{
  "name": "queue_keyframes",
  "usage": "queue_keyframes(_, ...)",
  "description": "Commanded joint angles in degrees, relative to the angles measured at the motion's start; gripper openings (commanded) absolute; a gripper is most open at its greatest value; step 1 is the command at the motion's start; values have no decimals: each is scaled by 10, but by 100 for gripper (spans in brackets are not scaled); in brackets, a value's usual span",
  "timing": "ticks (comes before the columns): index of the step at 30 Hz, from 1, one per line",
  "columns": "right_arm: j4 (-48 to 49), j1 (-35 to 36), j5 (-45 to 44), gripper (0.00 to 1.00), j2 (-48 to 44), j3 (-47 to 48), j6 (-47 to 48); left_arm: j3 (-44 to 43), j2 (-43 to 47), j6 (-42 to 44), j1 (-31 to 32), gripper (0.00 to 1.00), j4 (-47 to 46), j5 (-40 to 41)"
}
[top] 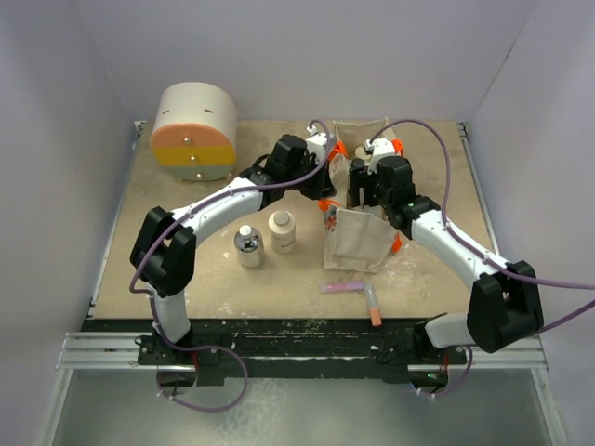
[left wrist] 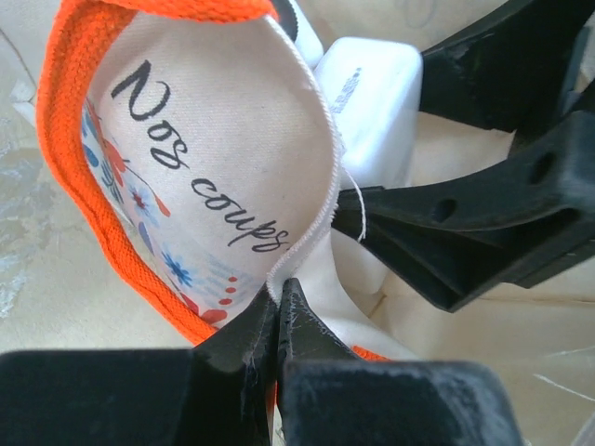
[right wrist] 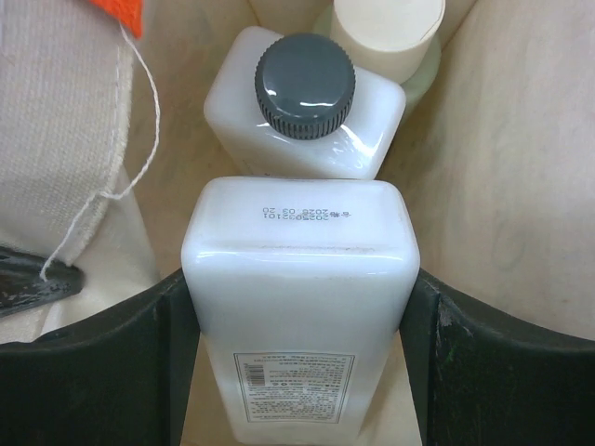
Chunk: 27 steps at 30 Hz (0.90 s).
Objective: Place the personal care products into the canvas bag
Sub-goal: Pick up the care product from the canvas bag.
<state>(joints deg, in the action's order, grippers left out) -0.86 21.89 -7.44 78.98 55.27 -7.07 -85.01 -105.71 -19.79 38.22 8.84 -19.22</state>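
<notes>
The beige canvas bag with orange handles stands mid-table, its mouth held open. My left gripper is shut on the bag's rim; in the left wrist view the canvas edge is pinched between the tips. My right gripper is inside the bag, shut on a white bottle held bottom end toward the wrist. Below it in the bag lie a second white bottle with a black cap and a green bottle with a cream cap. The clear-grey bottle and the cream jar stand on the table left of the bag.
A round cream, orange and yellow drawer box stands at the back left. A pink tube and an orange-tipped tube lie in front of the bag near the table's front edge.
</notes>
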Motion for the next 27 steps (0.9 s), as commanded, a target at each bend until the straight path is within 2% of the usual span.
queue_keyframes(1, 79, -7, 6, 0, -30, 41, 25, -21, -12, 43, -11, 0, -25, 50)
queue_keyframes(13, 108, -15, 2, 0, -25, 61, 37, -13, -12, 64, -8, 0, -36, 46)
queue_keyframes(15, 106, -15, 5, 0, -26, 69, 38, -14, -10, 64, -8, 3, -35, 41)
queue_keyframes(27, 101, -22, 3, 0, -47, 82, 42, -51, 1, 63, -9, 41, -31, -23)
